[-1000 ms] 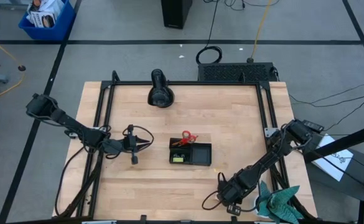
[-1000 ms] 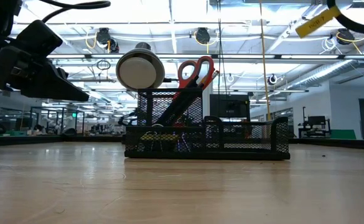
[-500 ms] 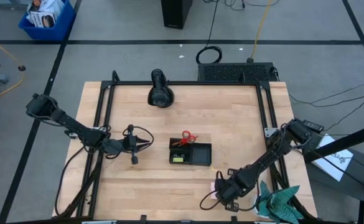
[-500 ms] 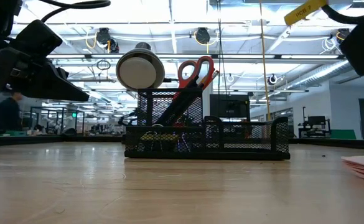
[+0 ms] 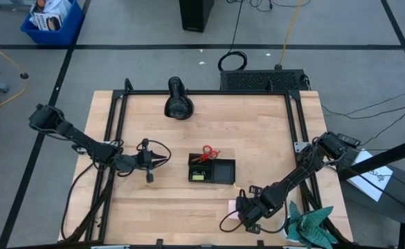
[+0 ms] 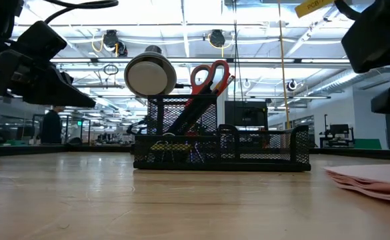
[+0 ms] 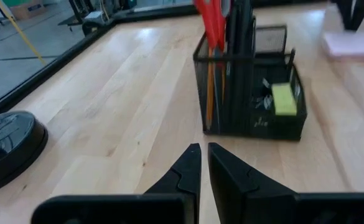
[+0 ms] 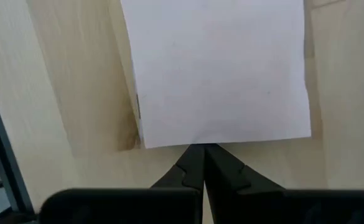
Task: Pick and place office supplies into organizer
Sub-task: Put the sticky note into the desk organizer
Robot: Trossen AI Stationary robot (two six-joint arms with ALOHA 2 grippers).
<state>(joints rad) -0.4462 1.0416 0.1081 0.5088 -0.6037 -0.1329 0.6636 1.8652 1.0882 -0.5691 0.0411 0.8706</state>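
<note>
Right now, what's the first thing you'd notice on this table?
The black mesh organizer in the middle of the table, with red-handled scissors sticking up out of it. Next, the pink sticky-note pad lying near the front edge, right at the right gripper, which is shut.

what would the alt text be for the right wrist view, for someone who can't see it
Seen from the right arm's wrist, a pale pink square sticky-note pad lies flat on the light wooden table. The right gripper, its two dark fingers shut together, meets the middle of the pad's near edge.
</note>
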